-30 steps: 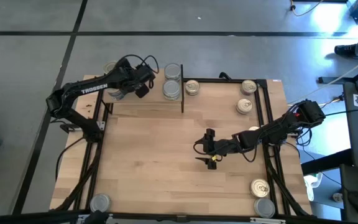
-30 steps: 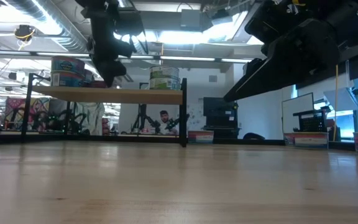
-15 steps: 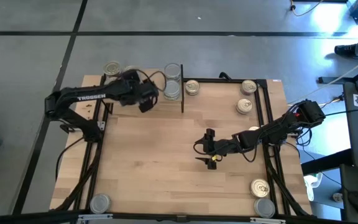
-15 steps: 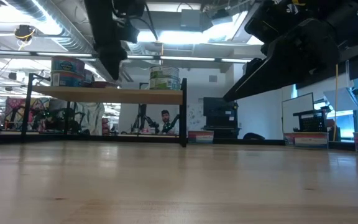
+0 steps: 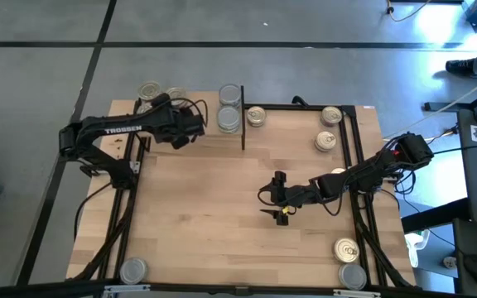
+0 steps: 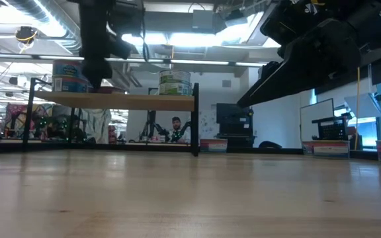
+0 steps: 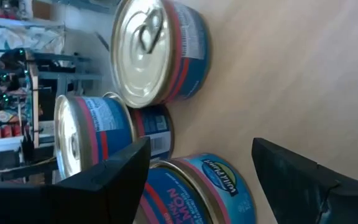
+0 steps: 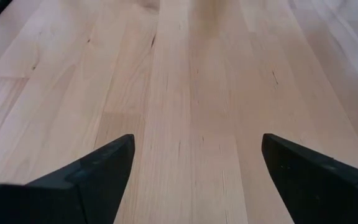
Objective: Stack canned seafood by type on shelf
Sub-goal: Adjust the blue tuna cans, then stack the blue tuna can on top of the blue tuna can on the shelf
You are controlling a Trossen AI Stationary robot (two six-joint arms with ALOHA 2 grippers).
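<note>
pale wood planks make the low raised shelf (image 5: 189, 142) with thin black posts at about eleven o'clock on the table, and the left gripper (image 5: 172, 136) hangs over it with its dark fingers (image 7: 104, 180) spread apart, grasping nothing. just past those fingers stand blue-and-red labelled round tins with gold pull-tab lids (image 7: 157, 53), one set on another; from above they show at the shelf's far left end (image 5: 149, 90). toward twelve o'clock, at the shelf's right end, two silver-topped tins (image 5: 229, 106) sit close together, and a green-labelled can (image 6: 174, 82) shows there from table level. near centre, slightly toward four o'clock, the right gripper (image 5: 279, 196) waits above the bare light-wood tabletop (image 8: 191, 124), its jaws wide and empty. gold-lidded tins (image 5: 330, 128) lie at one o'clock, more small tins (image 5: 350, 261) at five o'clock, and a lone silver-topped tin (image 5: 132, 270) at seven o'clock.
</note>
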